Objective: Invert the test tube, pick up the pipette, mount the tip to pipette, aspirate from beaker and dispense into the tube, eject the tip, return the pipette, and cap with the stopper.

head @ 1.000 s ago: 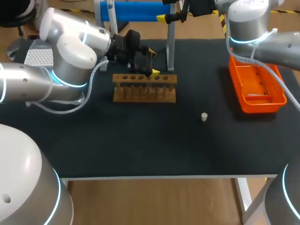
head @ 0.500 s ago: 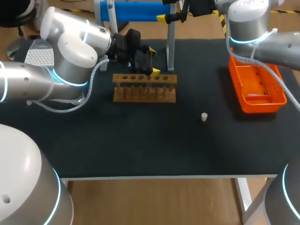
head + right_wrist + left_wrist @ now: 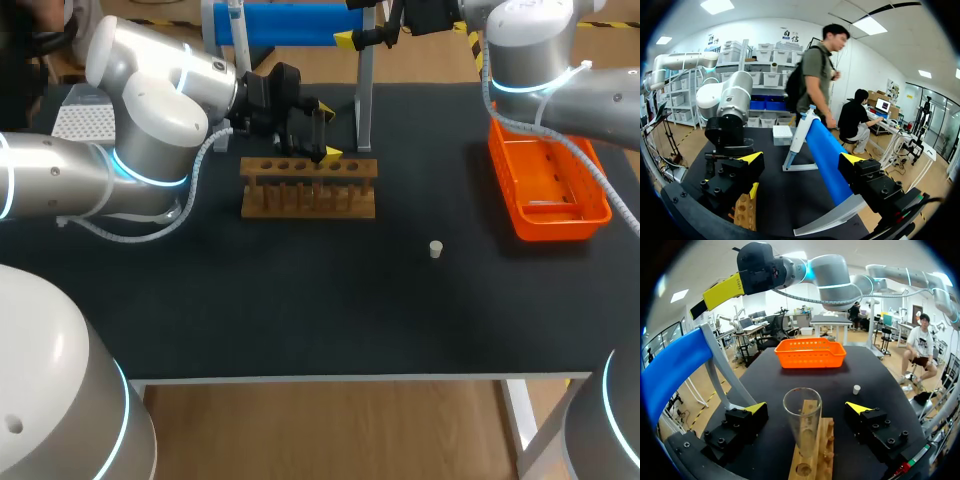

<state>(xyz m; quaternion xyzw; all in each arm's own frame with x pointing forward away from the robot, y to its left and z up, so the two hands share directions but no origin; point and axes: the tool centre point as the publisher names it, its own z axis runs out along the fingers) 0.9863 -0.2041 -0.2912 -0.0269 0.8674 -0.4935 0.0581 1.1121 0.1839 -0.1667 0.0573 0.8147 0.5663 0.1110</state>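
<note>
Glass tube stands in the rack between wide-open left jaws, untouched; right jaws gape short of the pipette; stopper at rack's 4 o'clock.

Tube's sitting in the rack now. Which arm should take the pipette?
Right, probably. The right pincer is open with nothing between its fingers, while the left pincer stands open either side of the test tube in the rack.

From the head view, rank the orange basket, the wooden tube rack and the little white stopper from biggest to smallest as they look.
1. orange basket, which covers the most area, though the rack spans about as much width
2. wooden tube rack
3. white stopper, by far the smallest
</note>
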